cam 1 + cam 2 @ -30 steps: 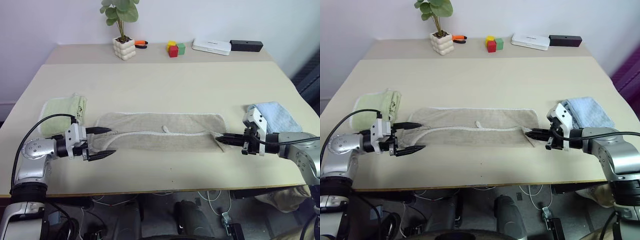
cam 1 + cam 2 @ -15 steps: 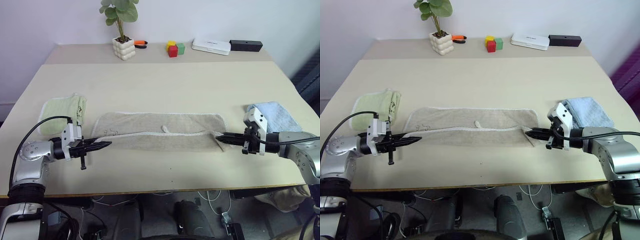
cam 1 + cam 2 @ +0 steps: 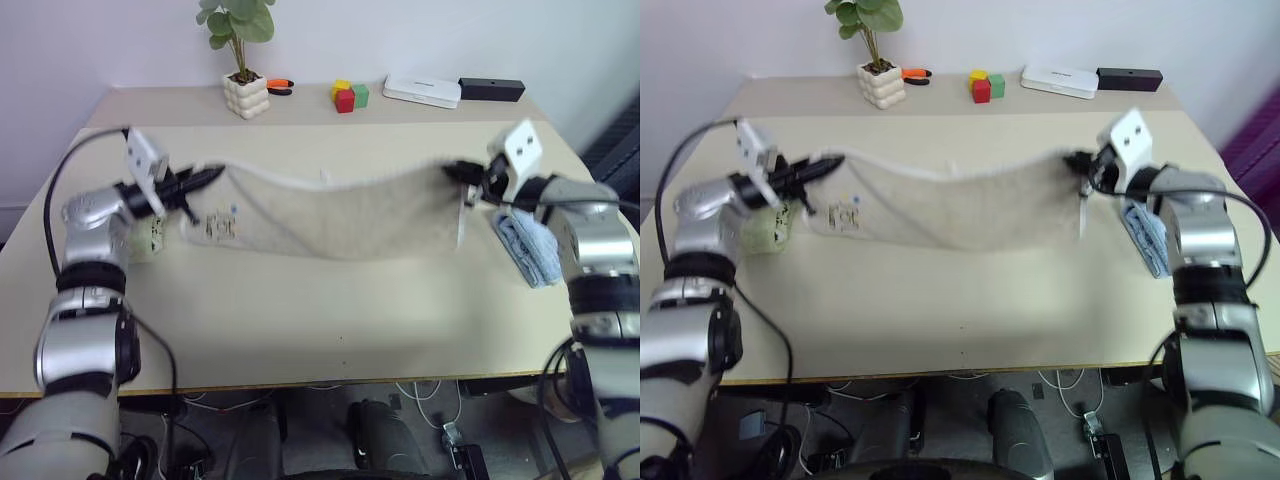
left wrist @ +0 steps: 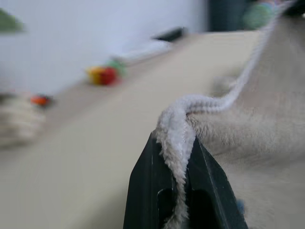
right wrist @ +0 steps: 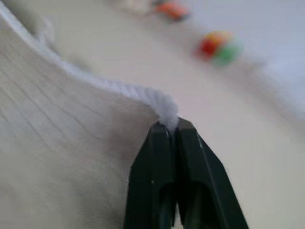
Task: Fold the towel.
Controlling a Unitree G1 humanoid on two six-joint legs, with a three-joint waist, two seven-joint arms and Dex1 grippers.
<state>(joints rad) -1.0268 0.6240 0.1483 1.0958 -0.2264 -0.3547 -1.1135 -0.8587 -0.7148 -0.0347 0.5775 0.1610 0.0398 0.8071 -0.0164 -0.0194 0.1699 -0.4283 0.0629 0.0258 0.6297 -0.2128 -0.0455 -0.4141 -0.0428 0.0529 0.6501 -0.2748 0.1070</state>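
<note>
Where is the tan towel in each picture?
Left eye view: the towel hangs in the middle, stretched between the left gripper and right gripper.
Right eye view: same place, sagging between the two arms.
Left wrist view: its white corded edge sits pinched between the black fingers.
Right wrist view: its corner is pinched at the fingertips.
Shared landmark: the coloured blocks at the table's far side.

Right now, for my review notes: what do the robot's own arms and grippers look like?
Both arms are silver-grey metal segments with black joints. A black cable loops from the left arm. Each wrist carries a white camera block. The left gripper and right gripper each have two slim, pointed black fingers.
</note>
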